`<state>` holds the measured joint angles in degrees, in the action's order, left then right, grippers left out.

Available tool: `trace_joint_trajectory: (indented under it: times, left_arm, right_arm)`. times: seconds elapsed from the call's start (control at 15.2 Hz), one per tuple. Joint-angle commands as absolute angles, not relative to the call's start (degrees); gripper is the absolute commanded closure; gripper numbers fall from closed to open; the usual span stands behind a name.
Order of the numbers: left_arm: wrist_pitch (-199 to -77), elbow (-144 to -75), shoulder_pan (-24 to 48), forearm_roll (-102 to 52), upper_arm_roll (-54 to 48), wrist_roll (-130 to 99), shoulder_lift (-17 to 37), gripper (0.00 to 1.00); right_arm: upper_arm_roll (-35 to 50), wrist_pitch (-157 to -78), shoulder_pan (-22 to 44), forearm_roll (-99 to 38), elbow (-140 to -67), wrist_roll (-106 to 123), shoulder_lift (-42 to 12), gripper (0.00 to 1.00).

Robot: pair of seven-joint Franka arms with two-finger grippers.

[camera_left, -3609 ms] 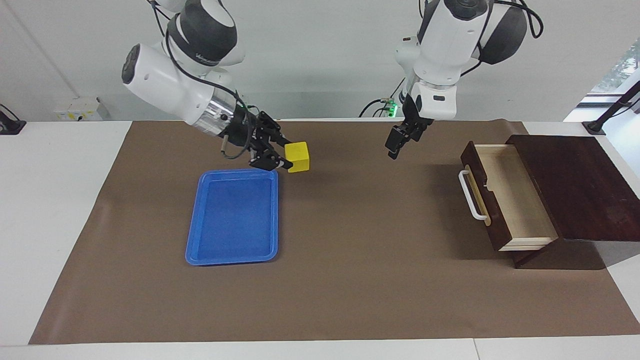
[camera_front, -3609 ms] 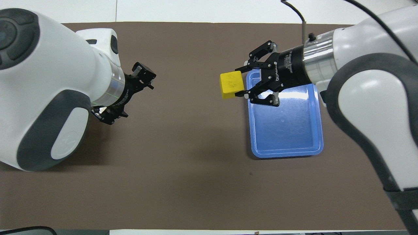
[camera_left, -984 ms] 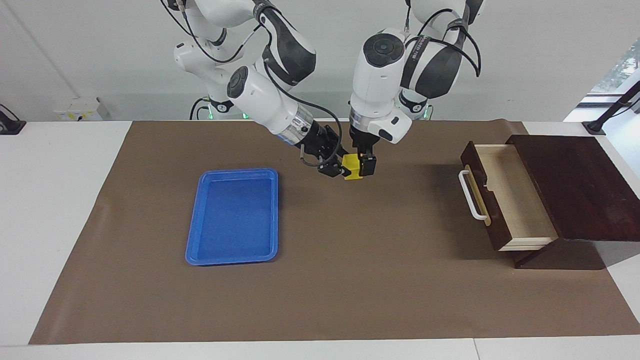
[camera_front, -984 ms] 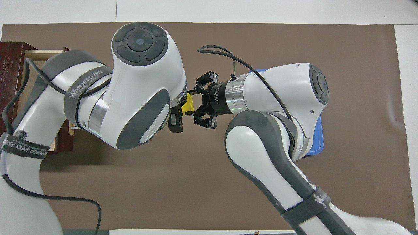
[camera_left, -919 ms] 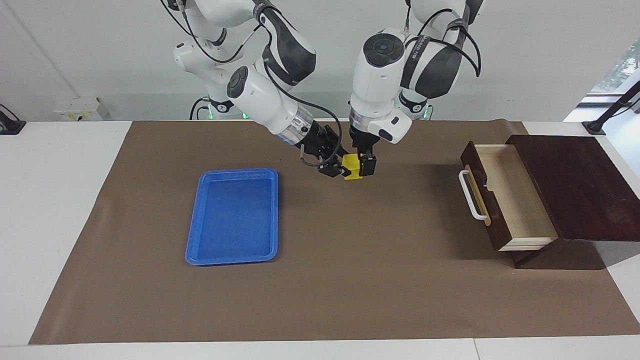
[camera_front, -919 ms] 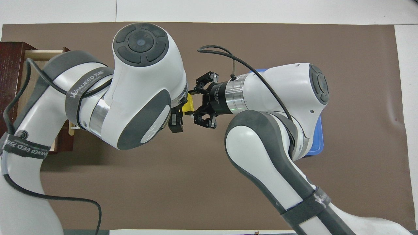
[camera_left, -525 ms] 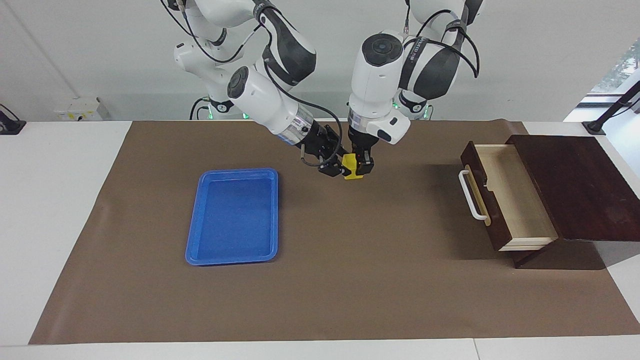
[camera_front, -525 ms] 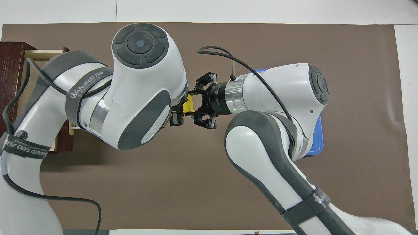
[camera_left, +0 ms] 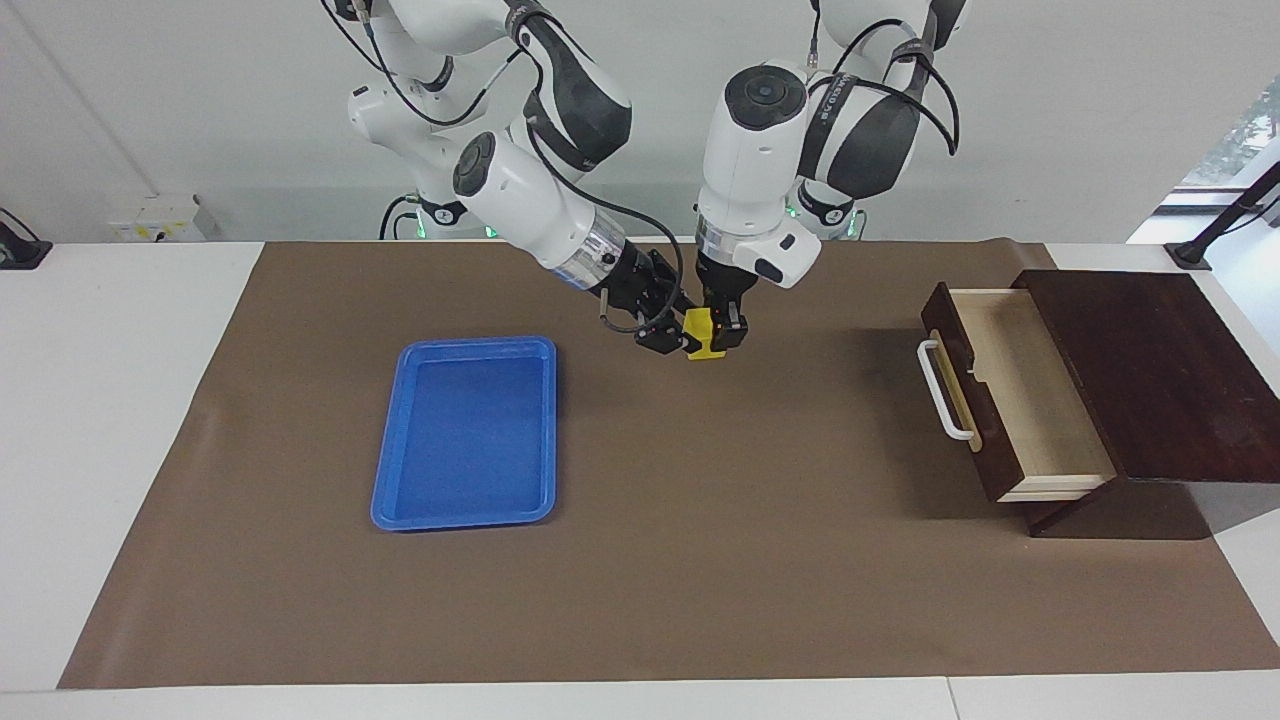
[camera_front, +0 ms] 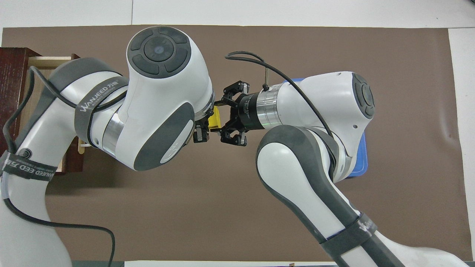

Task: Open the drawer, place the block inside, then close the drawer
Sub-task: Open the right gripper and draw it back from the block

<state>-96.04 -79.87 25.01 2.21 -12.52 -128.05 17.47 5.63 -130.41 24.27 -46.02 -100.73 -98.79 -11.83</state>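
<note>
Centrally in the facing view, the block [camera_left: 704,336] is seen raised over the brown mat [camera_left: 700,560], between the blue tray [camera_left: 465,432] and the drawer [camera_left: 1010,390]. The left gripper [camera_left: 722,330] comes straight down onto it, and its jaws are clamped on the block. The right gripper [camera_left: 672,336] reaches in slantwise from the tray's side and is pressed up against the block; whether its jaws are gripping or parted cannot be told. The drawer is shown pulled out of its dark box [camera_left: 1150,370] at the left arm's end of the counter [camera_left: 120,400], its pale inside bare and its white handle [camera_left: 943,392] turned toward the tray. The tray lies flat on the mat toward the right arm's end.

Next, in the overhead view, much of the mat [camera_front: 237,207] is still visible around the two arms. Only a sliver of the block [camera_front: 214,121] is seen, wedged between the left gripper [camera_front: 202,128] and the right gripper [camera_front: 222,120]. The left gripper's jaws are largely hidden under its own arm. A corner of the drawer [camera_front: 48,61] is visible beside the left arm, and an edge of the tray [camera_front: 360,155] is seen under the right arm.
</note>
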Motion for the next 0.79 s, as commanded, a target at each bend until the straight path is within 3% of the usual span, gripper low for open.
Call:
trace_joint_trajectory:
  times: [0.0, 0.33, 0.72]
  left_arm:
    - [-96.59, -81.39, 25.05, 3.25, -11.87, -125.52, 16.17, 1.00]
    - [-93.44, -81.47, 20.23, 3.25, -11.60, -117.18, 15.56, 1.00]
    - [-91.93, -81.74, 8.37, 7.20, -11.60, -100.31, 15.47, 1.00]
  right_arm:
    - [5.89, -130.43, 23.38, -46.67, -100.73, -100.28, -11.16, 0.00]
    - [5.45, -118.86, 13.48, -45.71, -96.43, -100.28, -10.64, 0.00]
    - [5.36, -103.64, -0.33, -34.37, -87.72, -88.89, -9.93, 0.00]
